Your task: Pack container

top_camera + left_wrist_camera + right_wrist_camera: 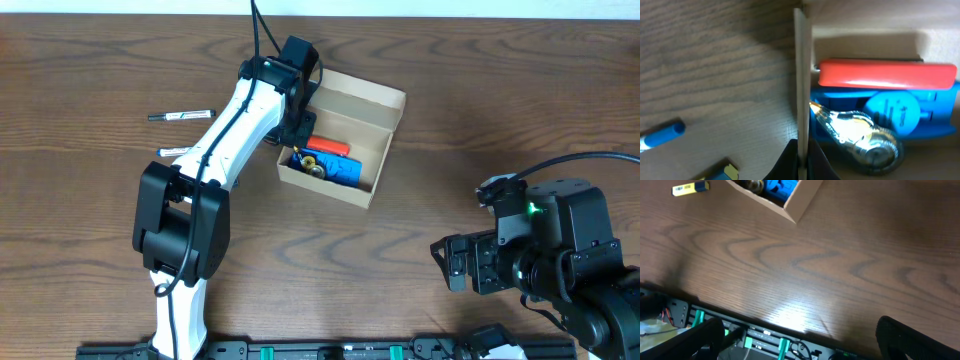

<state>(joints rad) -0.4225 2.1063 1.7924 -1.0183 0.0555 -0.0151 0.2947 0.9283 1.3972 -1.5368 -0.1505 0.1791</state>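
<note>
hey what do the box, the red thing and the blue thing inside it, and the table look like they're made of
Box: tan cardboard, matte; thin raw edge on the wall.
Red thing: likely plastic, smooth with a soft sheen.
Blue thing: likely moulded plastic, raised markings on a round part.
Table: wood grain, possibly laminate; glare in the right wrist view.
</note>
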